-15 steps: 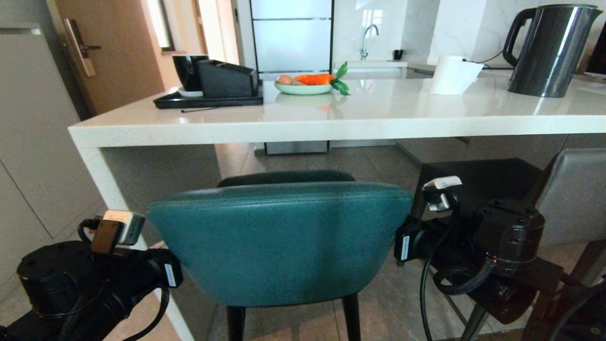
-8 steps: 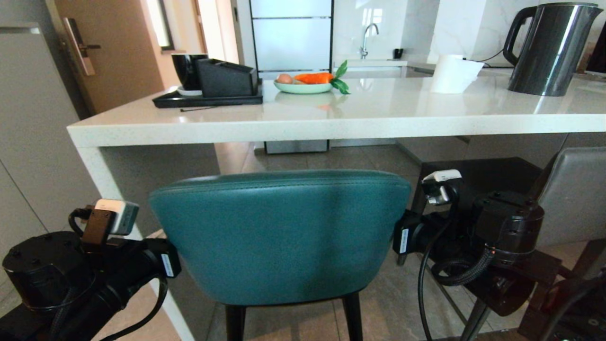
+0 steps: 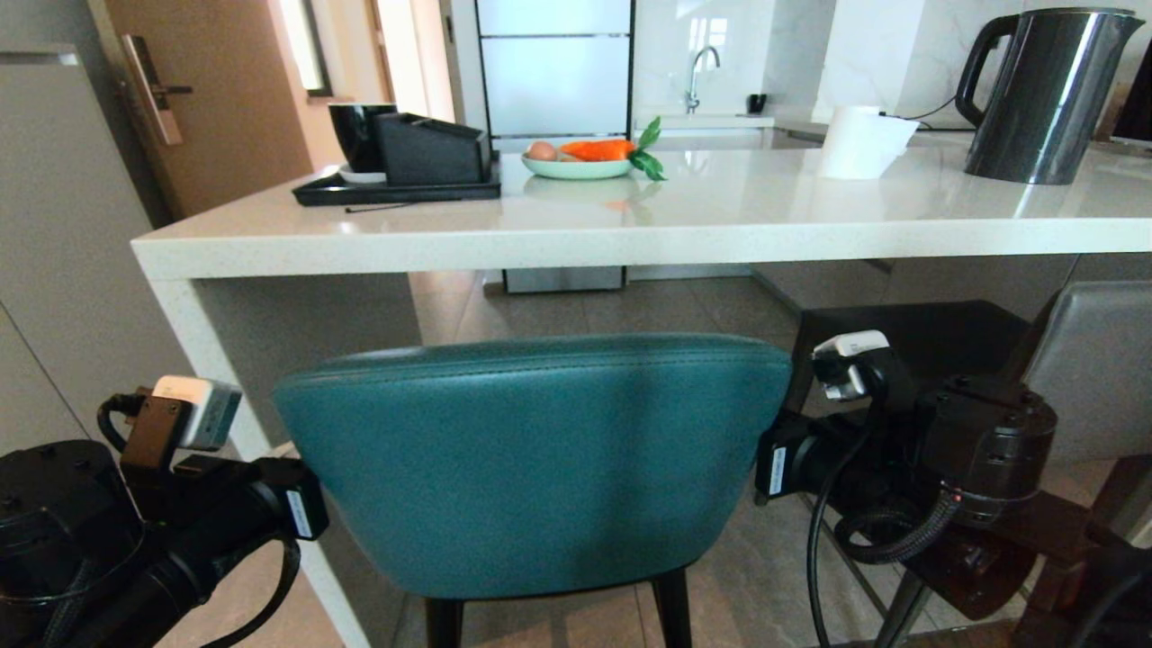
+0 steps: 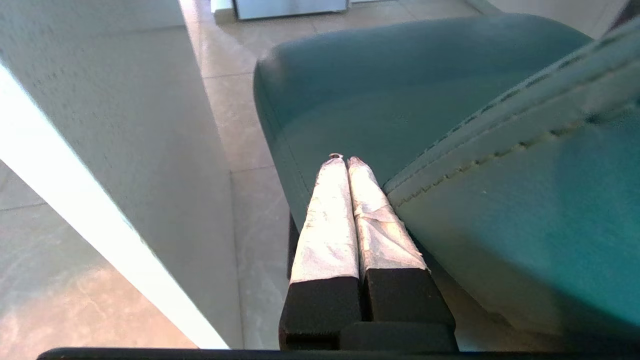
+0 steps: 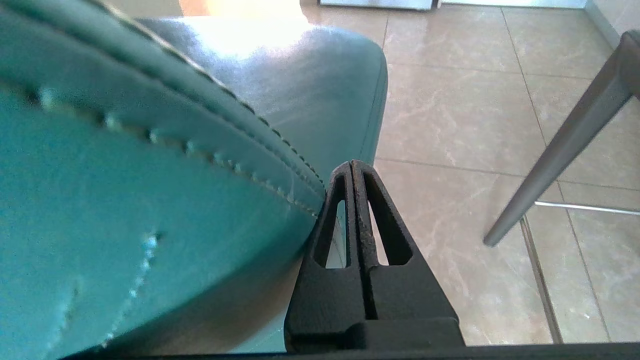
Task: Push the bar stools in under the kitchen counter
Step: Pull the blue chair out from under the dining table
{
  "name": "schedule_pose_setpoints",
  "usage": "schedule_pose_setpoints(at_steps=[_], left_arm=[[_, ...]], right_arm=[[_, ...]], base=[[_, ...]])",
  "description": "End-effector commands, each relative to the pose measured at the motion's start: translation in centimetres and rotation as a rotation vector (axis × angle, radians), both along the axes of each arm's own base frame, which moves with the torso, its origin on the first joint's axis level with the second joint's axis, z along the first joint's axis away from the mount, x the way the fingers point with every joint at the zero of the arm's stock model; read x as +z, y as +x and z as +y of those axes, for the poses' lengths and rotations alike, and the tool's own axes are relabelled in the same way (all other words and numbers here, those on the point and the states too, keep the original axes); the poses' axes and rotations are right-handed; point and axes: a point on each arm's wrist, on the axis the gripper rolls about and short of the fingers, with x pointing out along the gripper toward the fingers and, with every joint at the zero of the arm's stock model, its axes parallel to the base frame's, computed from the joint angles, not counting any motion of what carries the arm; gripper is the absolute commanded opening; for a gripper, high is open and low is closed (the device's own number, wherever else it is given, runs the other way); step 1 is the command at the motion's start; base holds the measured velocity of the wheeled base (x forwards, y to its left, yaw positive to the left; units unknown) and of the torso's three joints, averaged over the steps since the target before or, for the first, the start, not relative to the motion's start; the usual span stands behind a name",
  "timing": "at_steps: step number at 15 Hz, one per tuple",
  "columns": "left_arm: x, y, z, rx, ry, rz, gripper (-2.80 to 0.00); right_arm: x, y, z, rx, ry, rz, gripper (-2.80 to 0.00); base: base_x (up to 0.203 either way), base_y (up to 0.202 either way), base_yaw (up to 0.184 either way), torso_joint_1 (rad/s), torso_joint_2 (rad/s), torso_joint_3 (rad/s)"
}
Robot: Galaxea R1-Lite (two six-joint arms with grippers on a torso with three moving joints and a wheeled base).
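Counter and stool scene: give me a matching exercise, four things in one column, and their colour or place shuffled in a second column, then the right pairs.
Things:
1. bar stool
2. kettle
3. plate
4. left gripper

Descriptions:
A. dark metal, on the counter's right end
B. shut, beside the stool back's left edge
C. teal, backrest between the two arms
D. pale green, holding carrots and an egg

Pairs: 1-C, 2-A, 3-D, 4-B
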Motion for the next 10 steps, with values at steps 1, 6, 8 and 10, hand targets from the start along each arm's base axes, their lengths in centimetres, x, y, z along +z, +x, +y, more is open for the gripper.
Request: schedule_pose_setpoints(at_steps=[1, 6, 8, 10], left_arm=[[-0.67, -0.85, 0.33, 0.001, 0.009, 0.028, -2.8], [-0.86, -1.11, 0.43, 0.002, -0.001, 0.04, -2.8], [-0.99, -1.57, 0.57, 0.0, 0.002, 0.044, -2.8], [-1.04, -1.63, 0.57, -0.001, 0.003, 0.046, -2.8]], right_arm=[[-0.08, -0.46, -0.32, 0.0, -0.002, 0.003, -2.8], [-0.35, -0.68, -0.45, 0.0, -0.007, 0.012, -2.8], [-0.39, -0.92, -0.6, 0.002, -0.009, 0.015, -2.8], [-0.39, -0.92, -0.6, 0.002, -0.009, 0.015, -2.8]], base=[[0.0, 0.0, 0.0, 0.0, 0.0, 0.0], [0.0, 0.0, 0.0, 0.0, 0.0, 0.0], [0.0, 0.0, 0.0, 0.0, 0.0, 0.0], [-0.045, 0.0, 0.0, 0.006, 0.0, 0.001]])
